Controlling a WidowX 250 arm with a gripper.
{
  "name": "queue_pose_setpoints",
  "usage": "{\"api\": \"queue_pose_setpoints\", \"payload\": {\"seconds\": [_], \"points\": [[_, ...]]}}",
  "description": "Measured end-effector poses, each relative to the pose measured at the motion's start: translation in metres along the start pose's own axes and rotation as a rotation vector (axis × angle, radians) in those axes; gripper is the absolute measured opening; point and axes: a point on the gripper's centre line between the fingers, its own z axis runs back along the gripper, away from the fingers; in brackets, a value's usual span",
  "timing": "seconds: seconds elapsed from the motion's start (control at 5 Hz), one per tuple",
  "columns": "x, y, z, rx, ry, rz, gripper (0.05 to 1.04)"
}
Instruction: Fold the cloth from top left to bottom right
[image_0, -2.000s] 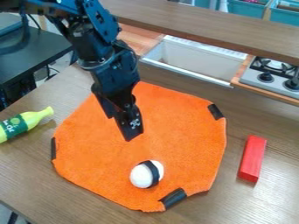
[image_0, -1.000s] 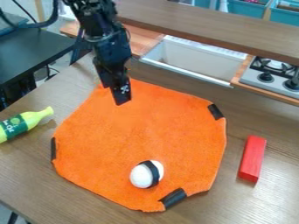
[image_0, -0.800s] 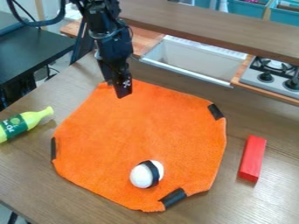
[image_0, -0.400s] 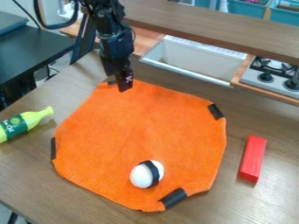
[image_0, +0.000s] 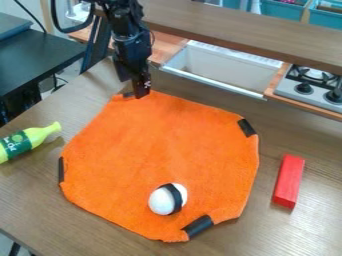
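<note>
Looking for the grip that would start the fold, we found the pincer (image_0: 131, 86) at the cloth's upper-left corner, its fingers parted with a modest gap, and we saw nothing held between them. The orange cloth (image_0: 153, 135) lay spread flat on the wooden worktop (image_0: 40, 200), stretching away from the pincer downward and to the right. A dark corner patch (image_0: 129, 94) sat just beside the fingertips; whether they touched it, we could not tell. Its counterpart, the lower-right patch (image_0: 198, 226), lay diagonally opposite, so we judged that the pull would have to run along that diagonal once the corner was pinched, with the crease crossing it from lower left to upper right. The white ball with a black band (image_0: 168, 199) rested on the cloth near that far corner, and we thought the folded flap might cover it or nudge it into rolling. As for containers, a white basin (image_0: 224, 70) was set beyond the cloth's upper edge, teal bins (image_0: 280, 10) stood at the upper right with small items in them that we could not name, and a yellow-green bottle (image_0: 40, 132) lay on its side at the left, its contents impossible to make out.
</note>
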Motion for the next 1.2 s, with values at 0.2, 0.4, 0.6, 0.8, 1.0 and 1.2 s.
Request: {"api": "queue_pose_setpoints", "payload": {"seconds": [0.2, 0.4, 0.6, 0.8, 1.0, 1.2], "points": [[0.005, 0.009, -0.006, 0.011, 0.001, 0.012, 1.000], [0.003, 0.018, -0.019, 0.021, 0.011, -0.011, 1.000], [0.002, 0.025, -0.024, 0.038, 0.017, 0.000, 1.000], [0.003, 0.031, -0.030, 0.053, 0.024, 0.001, 1.000], [0.004, 0.035, -0.031, 0.058, 0.023, 0.009, 1.000], [0.002, 0.036, -0.040, 0.052, 0.039, 0.014, 1.000]]}}
